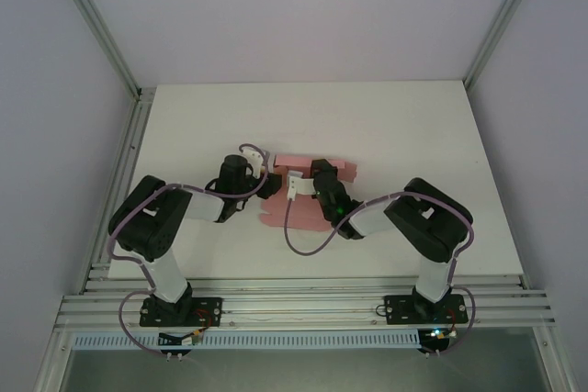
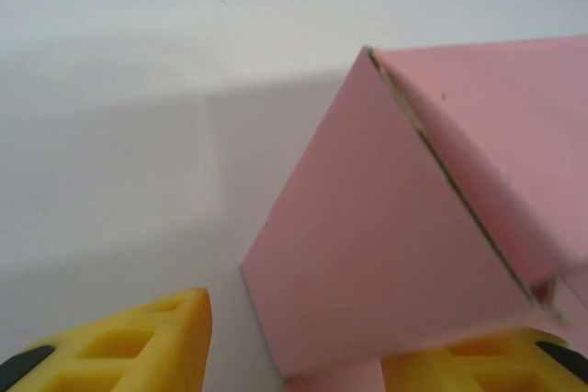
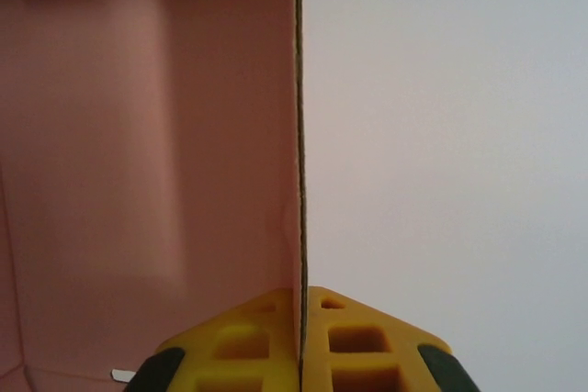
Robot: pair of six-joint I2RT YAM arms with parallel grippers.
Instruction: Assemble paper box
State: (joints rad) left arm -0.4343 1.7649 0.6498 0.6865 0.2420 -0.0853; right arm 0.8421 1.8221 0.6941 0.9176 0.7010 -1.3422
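Pink card, top view: we're watching the paper box lying partly folded in the middle of the table, between the two wrists.
Arms, top view: the left gripper is working at the sheet's left edge, and the right gripper is reaching in over its middle.
Left wrist view: a panel of the paper box is tilting up off the table. The left gripper is half open and closing. One yellow finger is sitting clear of the card, the other is tucked behind its lower edge, and nothing is pinched.
Right wrist view: the right gripper is pressing its fingers together on the thin edge of an upright wall of the paper box.
Handling: we're judging it light, thin, easily creased and springy at the folds.
Where to hold: we're favouring panel edges close to a crease, squeezed gently.
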